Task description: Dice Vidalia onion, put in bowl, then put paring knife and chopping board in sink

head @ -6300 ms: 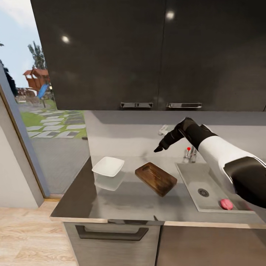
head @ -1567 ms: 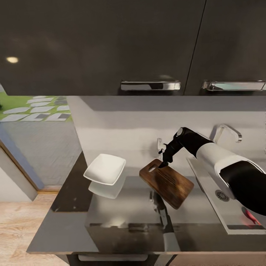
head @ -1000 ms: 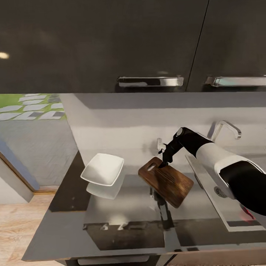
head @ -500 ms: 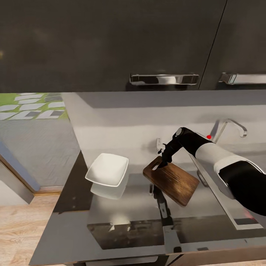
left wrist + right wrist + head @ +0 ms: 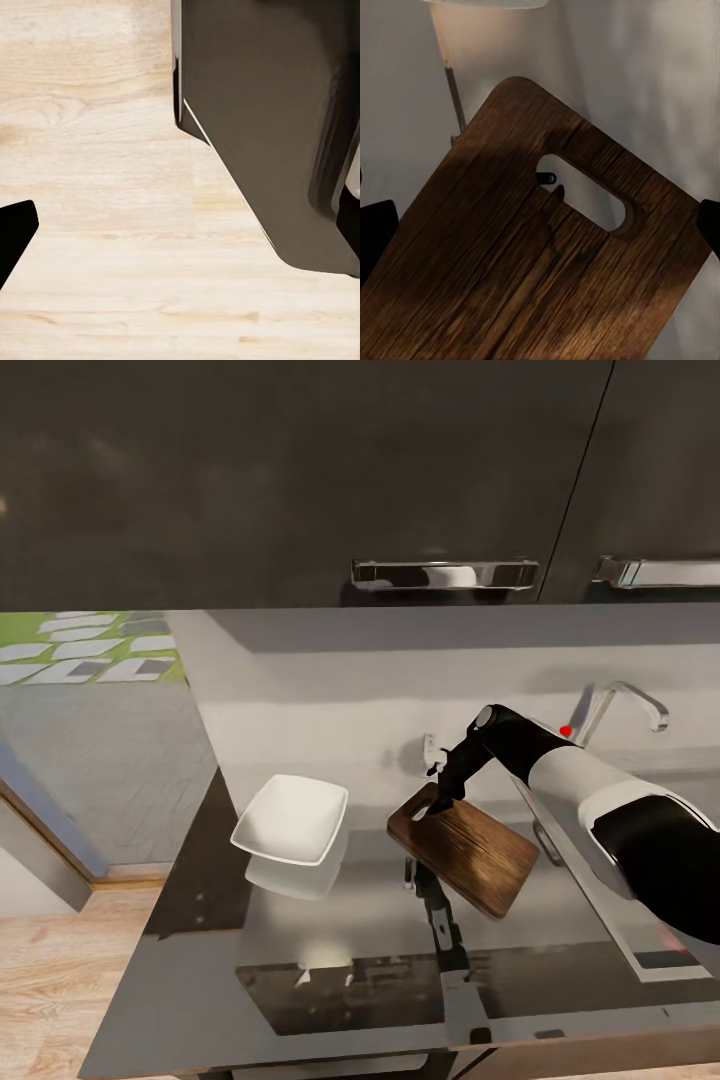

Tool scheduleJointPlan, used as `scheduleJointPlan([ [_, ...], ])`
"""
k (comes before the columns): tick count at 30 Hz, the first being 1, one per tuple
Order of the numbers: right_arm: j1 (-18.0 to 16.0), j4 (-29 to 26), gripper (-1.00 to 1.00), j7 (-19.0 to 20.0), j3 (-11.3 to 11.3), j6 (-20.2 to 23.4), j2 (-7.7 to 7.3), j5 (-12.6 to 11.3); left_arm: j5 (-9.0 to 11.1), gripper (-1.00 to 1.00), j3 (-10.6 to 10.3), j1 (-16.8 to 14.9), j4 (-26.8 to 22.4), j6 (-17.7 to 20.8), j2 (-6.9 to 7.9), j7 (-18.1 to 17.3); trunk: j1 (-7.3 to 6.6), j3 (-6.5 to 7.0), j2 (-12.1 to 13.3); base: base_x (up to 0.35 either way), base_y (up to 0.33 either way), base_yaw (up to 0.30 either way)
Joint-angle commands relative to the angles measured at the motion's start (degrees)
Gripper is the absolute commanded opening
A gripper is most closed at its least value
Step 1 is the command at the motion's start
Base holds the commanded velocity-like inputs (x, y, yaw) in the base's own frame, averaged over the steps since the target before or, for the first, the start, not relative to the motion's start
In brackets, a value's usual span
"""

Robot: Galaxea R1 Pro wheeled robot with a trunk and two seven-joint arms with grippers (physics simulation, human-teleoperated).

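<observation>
The dark brown chopping board (image 5: 470, 850) lies at an angle on the glossy grey countertop (image 5: 200, 980), left of the sink (image 5: 600, 920). My right gripper (image 5: 445, 800) hangs open just over the board's handle end. In the right wrist view the chopping board (image 5: 525, 270) and its handle slot lie close below the right gripper (image 5: 540, 225), whose fingertips (image 5: 375, 232) stand wide apart with nothing between them. The white square bowl (image 5: 290, 820) sits left of the board. My right arm covers much of the sink, hiding the Vidalia onion. The paring knife is out of view. My left gripper (image 5: 180, 232) hangs open over wooden floor.
Dark wall cabinets with chrome handles (image 5: 445, 573) hang low over the counter. The chrome tap (image 5: 625, 705) with its red knob (image 5: 566, 731) stands behind my right forearm. A dark cabinet side (image 5: 262, 127) shows in the left wrist view. The counter ends left of the bowl.
Since 6.3 s ago the camera has come closer and my right gripper has dropped to the board's handle end. Over the last half second nothing has visibly moved.
</observation>
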Motion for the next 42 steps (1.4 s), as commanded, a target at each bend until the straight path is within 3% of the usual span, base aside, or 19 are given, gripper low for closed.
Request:
scheduleJointPlan([
  [1, 0.00, -0.15, 1.00, 0.32, -0.31, 0.61, -0.01, 0.35, -0.01, 1.00, -0.02, 0.02, -0.07, -0.11, 0.00, 0.00, 0.03, -0.09, -0.10, 0.000, 0.000, 0.000],
  [16, 0.00, -0.15, 1.00, 0.19, -0.31, 0.62, 0.04, 0.40, 0.31, 1.00, 0.12, 0.02, 0.40, -0.09, 0.00, 0.03, 0.03, -0.09, -0.10, 0.097, 0.000, 0.000],
  [25, 0.00, -0.21, 1.00, -0.01, -0.31, 0.73, 0.09, 0.45, 0.45, 1.00, 0.23, 0.02, 4.90, 0.01, -0.75, -0.33, 0.03, -0.09, -0.10, 0.012, 0.000, 0.000],
  [31, 0.00, -0.39, 1.00, -0.31, -0.38, 0.95, 0.13, 0.44, 0.54, 1.00, 0.25, 0.32, 5.44, 0.47, -3.18, -3.15, 0.03, -0.09, -0.10, 0.000, 0.000, 0.000],
  [42, 0.00, -0.41, 1.00, -2.53, -0.40, 1.06, 0.19, 0.44, 0.63, 1.00, 0.26, 0.44, 5.46, 0.59, -3.47, -3.69, 0.03, -0.34, -0.10, 0.000, 0.000, 0.028],
])
